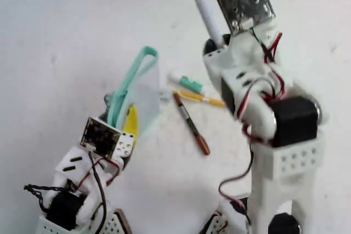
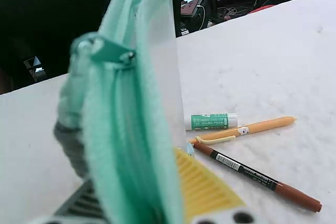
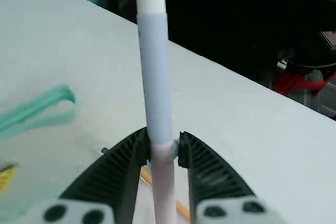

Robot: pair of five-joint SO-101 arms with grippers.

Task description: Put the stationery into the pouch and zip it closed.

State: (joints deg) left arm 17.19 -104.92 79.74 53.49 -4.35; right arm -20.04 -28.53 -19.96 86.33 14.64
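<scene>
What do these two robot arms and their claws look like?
The left arm and right arm are white with black motors and red and black wires. The right gripper has black ribbed fingers; the left gripper shows a yellow ribbed one.

pouch (image 2: 137,129) — blurred, base cut off

left end effector (image 1: 125,118): low, closed around pouch (image 1: 143,89) rim | right end effector (image 3: 163,144): raised, wrist tipped upward, clamped on white pen (image 3: 155,77) mid-shaft
</scene>
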